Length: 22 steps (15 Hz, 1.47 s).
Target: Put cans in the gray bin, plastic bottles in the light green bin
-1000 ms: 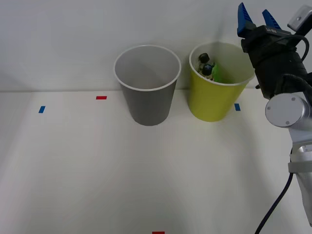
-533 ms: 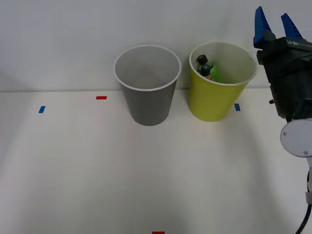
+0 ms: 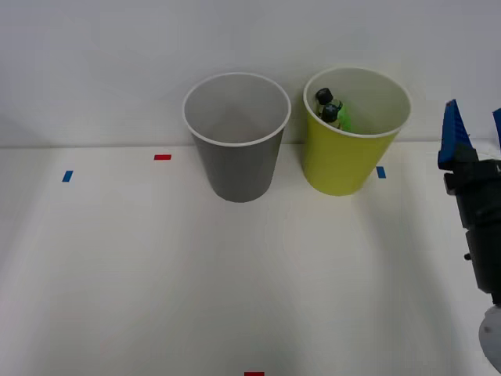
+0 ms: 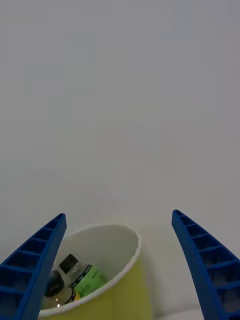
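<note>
Bins stood side by side at the far edge of the white table (image 3: pixel 141 274), against the pale wall: the gray bin (image 3: pixel 236 135) on the robot's left and the light green bin (image 3: pixel 355 130) on its right, close together but apart. Both were upright. Inside the light green bin lay the plastic bottles (image 3: pixel 332 110), leaning against the wall nearest the gray bin, their black caps pointing up; one showed a bright green label, and the other was mostly hidden beside it, so its colour was hard to make out. What could be seen of the gray bin's pale inside looked bare. The right gripper (image 3: pixel 473 133) hung at the front view's right edge, to the right of the light green bin and clear of it, its blue ribbed fingers (image 4: pixel 32 267) spread wide with nothing between them. Small red and blue tape marks (image 3: pixel 162 157) dotted the table.
</note>
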Tool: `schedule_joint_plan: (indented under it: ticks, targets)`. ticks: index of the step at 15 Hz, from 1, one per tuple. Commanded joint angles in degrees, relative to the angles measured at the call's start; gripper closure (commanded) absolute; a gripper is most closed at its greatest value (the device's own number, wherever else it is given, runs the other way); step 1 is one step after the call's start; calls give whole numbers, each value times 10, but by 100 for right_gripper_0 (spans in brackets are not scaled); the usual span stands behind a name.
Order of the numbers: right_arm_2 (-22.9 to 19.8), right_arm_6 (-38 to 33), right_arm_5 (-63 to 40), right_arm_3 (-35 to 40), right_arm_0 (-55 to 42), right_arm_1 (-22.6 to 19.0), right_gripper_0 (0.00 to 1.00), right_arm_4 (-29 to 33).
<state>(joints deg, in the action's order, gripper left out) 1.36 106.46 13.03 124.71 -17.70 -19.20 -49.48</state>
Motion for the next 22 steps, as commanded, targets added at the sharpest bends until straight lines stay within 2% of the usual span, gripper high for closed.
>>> schedule_joint_plan:
  ticks: [1, 4, 9, 14, 18, 19, 22]
  targets:
    - [44, 3, 49, 4, -74, 0, 29, 89]
    - [82, 5, 73, 4, -137, 7, 29, 141]
    - [111, 6, 80, 4, -224, 32, 29, 255]
    - [114, 0, 89, 3, -275, 59, 29, 345]
    - [115, -4, 102, 4, -308, 63, 29, 372]
    - [113, -13, 102, 3, -316, 61, 29, 381]
    - [105, -113, 106, 3, -342, 64, 29, 437]
